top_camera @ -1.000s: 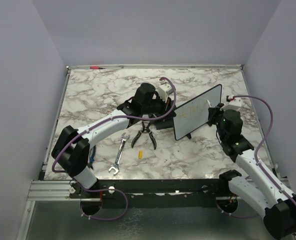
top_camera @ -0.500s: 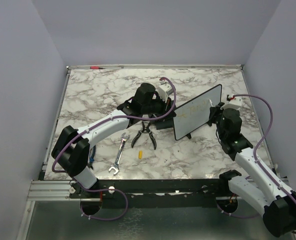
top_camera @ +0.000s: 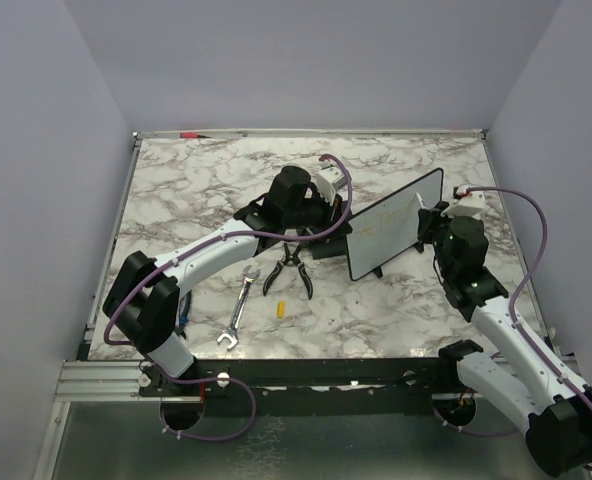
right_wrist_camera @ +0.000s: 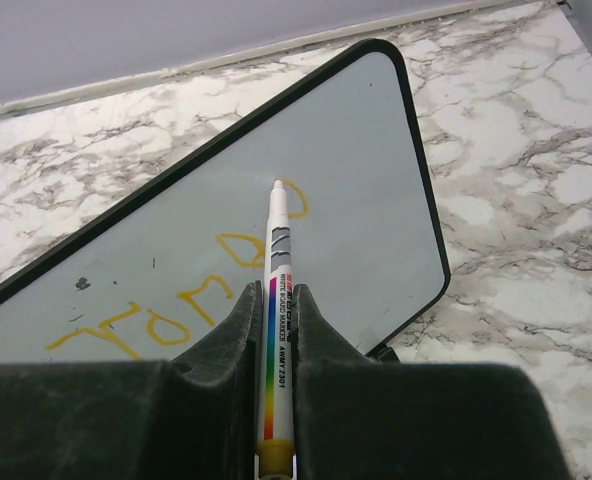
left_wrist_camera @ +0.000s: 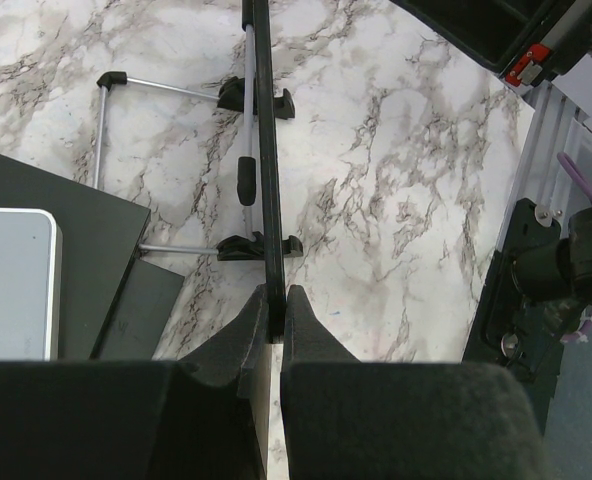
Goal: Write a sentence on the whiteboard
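Note:
The whiteboard (top_camera: 396,225) stands tilted on its feet at centre right of the marble table. My left gripper (left_wrist_camera: 274,300) is shut on the edge of its thin black frame (left_wrist_camera: 264,150), which that view sees edge-on. My right gripper (right_wrist_camera: 276,295) is shut on a white marker (right_wrist_camera: 279,240) with a rainbow stripe. The marker's tip rests on the board's glossy face (right_wrist_camera: 366,230), next to the last yellow letter. The sentence (right_wrist_camera: 176,300) shows as yellow handwritten letters running up to the right. In the top view the right gripper (top_camera: 426,226) is at the board's right half and the left gripper (top_camera: 342,234) at its left edge.
Black pliers (top_camera: 288,268), a wrench (top_camera: 238,310) and a small yellow cap (top_camera: 280,309) lie in front of the left arm. A black block with a grey pad (left_wrist_camera: 16,280) sits behind the board. A red pen (top_camera: 191,134) lies at the far edge.
My right gripper with the marker has edged slightly toward the board's far right end. The left arm and the board have not moved.

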`<move>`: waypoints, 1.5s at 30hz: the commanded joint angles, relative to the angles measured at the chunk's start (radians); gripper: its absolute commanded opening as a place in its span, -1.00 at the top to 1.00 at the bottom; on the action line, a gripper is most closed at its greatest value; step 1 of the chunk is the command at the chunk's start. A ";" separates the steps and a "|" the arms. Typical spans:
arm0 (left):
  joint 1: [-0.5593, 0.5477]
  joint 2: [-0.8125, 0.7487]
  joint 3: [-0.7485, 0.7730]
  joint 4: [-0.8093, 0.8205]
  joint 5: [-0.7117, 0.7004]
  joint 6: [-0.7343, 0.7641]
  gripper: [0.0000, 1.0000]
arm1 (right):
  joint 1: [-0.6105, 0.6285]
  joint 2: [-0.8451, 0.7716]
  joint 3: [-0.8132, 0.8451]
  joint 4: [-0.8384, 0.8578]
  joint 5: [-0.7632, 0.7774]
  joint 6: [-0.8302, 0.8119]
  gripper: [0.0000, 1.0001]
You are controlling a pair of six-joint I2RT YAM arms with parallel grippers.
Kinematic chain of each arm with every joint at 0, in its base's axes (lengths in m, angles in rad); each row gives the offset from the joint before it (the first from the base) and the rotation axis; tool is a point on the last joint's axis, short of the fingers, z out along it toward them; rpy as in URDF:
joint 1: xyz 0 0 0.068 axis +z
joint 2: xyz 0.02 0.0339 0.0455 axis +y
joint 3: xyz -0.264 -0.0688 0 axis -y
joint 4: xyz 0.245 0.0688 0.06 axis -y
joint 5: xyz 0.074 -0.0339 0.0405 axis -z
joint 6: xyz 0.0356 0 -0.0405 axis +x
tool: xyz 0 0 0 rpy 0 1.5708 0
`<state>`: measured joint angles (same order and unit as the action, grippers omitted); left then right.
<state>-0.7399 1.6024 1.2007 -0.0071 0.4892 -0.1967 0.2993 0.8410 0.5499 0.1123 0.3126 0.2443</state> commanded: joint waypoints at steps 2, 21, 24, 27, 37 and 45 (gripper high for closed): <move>-0.015 -0.021 0.016 -0.034 0.051 0.018 1.00 | -0.003 -0.009 0.010 -0.017 -0.084 0.001 0.99; -0.019 -0.025 0.016 -0.034 0.051 0.017 1.00 | -0.002 0.011 -0.040 -0.110 -0.049 0.093 0.99; -0.018 -0.027 0.016 -0.034 0.051 0.019 1.00 | -0.003 0.023 -0.037 -0.111 -0.025 0.096 0.99; -0.019 -0.028 0.015 -0.034 0.050 0.018 1.00 | -0.002 0.042 -0.025 -0.141 0.004 0.103 0.99; -0.019 -0.030 0.014 -0.034 0.049 0.018 1.00 | -0.002 0.045 -0.010 -0.122 0.070 0.097 0.99; -0.018 -0.034 0.013 -0.034 0.046 0.017 1.00 | -0.002 0.033 0.012 -0.095 0.096 0.078 0.99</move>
<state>-0.7399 1.6024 1.2007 -0.0082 0.4892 -0.1970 0.2989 0.8837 0.5304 -0.0017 0.3748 0.3298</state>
